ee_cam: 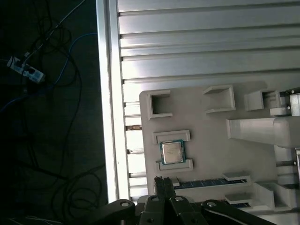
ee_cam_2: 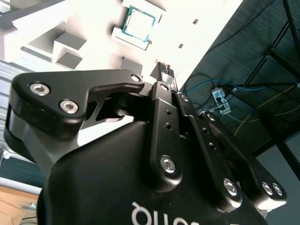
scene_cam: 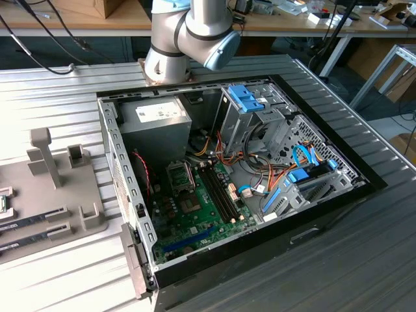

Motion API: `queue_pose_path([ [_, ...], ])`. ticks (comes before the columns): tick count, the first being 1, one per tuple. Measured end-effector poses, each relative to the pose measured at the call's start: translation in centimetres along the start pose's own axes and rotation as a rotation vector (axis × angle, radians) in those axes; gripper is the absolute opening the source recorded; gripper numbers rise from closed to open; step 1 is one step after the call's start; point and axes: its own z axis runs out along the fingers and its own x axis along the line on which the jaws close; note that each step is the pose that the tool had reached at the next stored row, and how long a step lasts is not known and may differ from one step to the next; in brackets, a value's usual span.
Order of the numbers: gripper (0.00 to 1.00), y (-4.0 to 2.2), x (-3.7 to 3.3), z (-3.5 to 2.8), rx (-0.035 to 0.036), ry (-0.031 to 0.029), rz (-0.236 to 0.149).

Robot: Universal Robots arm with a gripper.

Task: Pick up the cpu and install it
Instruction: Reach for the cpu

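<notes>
**Tool.** Black two-finger gripper [ee_cam: 162,179]: fingers brought together, nothing btwn them. Second wrist view agrees. Not holding anything.

**Task thing.** Small flat square cpu [ee_cam: 172,152], green board rim w/ dull silver-grey metal lid. It lies flat, lid up, in a shallow recess of the pale grey moulded plastic fixture tray [ee_cam: 206,117]. Judged: not yet picked up, work is at the approach stage.

**Key relation.** The cpu sits straight ahead of the fingertips, along the line the fingers point. It is near but apart, w/ a clear gap and no contact. Being square, it has no long axis. Its edges run approx parallel to the tray's edges.

**In the way / around.**
- Two raised grey lips [ee_cam: 174,165] bracket the recess on opposite sides, and one stands btwn the tips and the chip. The other two sides look open.
- Long narrow green memory sticks [ee_cam: 206,182] lie in slots just beside the tips.
- The tall grey tray post [ee_cam: 262,129] is off to one side, not on the line.

**Exterior view.** An open black desktop case [scene_cam: 116,156] holds a green motherboard [scene_cam: 195,214]. Its metal-framed socket [scene_cam: 180,174] looks empty, near the grey power-supply box [scene_cam: 153,127]. The tray is on the exterior view's left, apart from the case. Both are on a ribbed aluminium table [scene_cam: 52,97].
</notes>
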Motion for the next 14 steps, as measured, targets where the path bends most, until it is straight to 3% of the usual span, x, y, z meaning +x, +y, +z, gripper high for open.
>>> queue_pose_path([
  [10, 0.11, 0.00, -0.47, 0.74, 0.0001, 0.0001, 0.000],
  [14, 0.11, 0.06, -1.31, 0.99, 0.0000, 0.0001, 0.000],
])
